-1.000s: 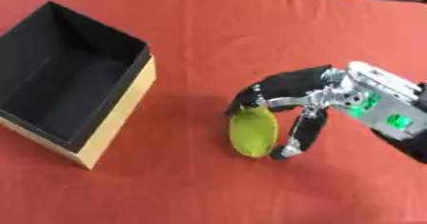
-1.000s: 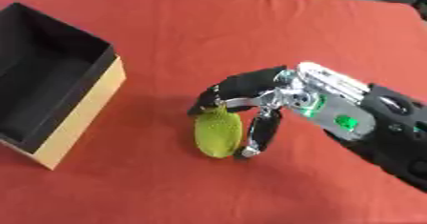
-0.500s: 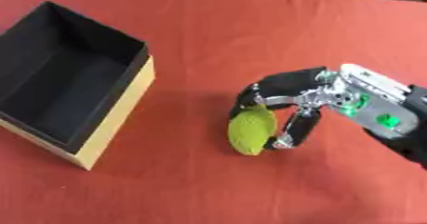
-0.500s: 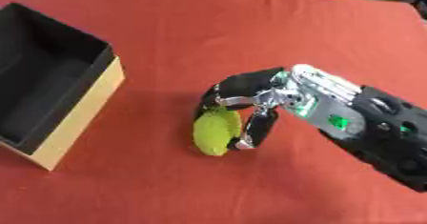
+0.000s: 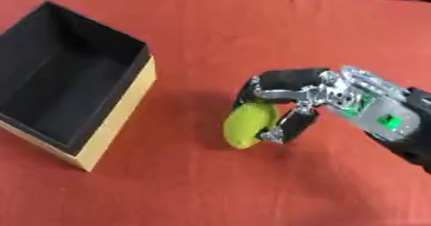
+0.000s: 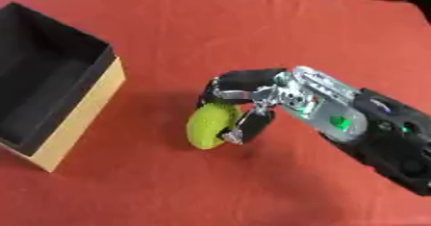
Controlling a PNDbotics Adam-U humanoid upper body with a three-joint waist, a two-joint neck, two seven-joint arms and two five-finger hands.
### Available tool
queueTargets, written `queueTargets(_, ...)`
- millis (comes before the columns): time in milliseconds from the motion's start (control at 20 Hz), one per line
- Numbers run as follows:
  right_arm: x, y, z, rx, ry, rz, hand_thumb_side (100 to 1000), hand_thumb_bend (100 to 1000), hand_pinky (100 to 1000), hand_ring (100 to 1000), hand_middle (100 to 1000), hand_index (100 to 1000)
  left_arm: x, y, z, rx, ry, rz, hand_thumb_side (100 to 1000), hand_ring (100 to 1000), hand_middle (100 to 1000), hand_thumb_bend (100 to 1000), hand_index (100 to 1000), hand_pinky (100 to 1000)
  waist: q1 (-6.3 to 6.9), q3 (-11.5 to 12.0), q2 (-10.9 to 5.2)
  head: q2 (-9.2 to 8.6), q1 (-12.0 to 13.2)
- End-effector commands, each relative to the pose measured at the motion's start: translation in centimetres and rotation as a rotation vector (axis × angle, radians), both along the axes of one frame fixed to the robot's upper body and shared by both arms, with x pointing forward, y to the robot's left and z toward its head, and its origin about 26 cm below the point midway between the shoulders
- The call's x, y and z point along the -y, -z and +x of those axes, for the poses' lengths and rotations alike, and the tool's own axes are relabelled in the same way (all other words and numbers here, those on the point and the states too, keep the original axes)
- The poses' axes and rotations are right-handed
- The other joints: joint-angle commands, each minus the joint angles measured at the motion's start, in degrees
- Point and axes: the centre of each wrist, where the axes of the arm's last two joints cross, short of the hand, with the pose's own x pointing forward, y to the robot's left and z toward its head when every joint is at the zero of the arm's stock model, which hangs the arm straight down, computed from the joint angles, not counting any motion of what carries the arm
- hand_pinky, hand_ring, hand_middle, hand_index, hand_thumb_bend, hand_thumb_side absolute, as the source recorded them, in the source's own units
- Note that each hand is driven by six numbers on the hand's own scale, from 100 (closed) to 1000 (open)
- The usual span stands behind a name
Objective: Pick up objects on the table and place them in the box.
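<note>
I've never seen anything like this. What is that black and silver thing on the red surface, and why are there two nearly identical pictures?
It is the right hand of a humanoid robot, reaching in from the right. Both pictures come from a stereo camera in the robot's head, one per eye, looking down at the work, so they nearly match. The table is covered in red. On the left stands an open box, black inside with tan sides; nothing shows inside it. The hand's fingers and thumb are curled around a yellow-green object, which the robot is meant to put in the box. The left hand is not visible.
</note>
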Motion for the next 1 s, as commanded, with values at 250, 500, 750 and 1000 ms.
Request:
queueTargets(250,0.1,-4.9,-1.6,0.24,-0.06,0.074,100,100,724,700,556,665,-0.2,-0.9,-0.4,0.026,-0.011,0.023,100,569,528,100,671,681,0.38,-0.35,-1.48,-0.47,0.32)
queueTargets(500,-0.7,-8.5,-1.5,0.399,-0.134,0.136,100,100,724,696,561,664,-0.2,-0.9,-0.5,0.025,-0.012,0.025,100,570,528,100,671,680,0.28,-0.47,-1.97,-0.11,0.21)
queueTargets(750,-3.4,-12.1,-1.7,0.484,-0.218,0.185,100,100,716,692,564,665,-0.1,-1.0,-0.5,0.023,-0.011,0.028,100,570,529,100,671,679,0.06,-0.42,-2.59,0.41,-0.27)
queueTargets(1000,-7.1,-15.3,-2.5,0.545,-0.291,0.24,100,134,702,676,562,660,0.3,-1.3,-0.5,0.033,0.005,0.028,100,571,531,100,671,676,0.05,-0.21,-2.86,0.86,-1.15)
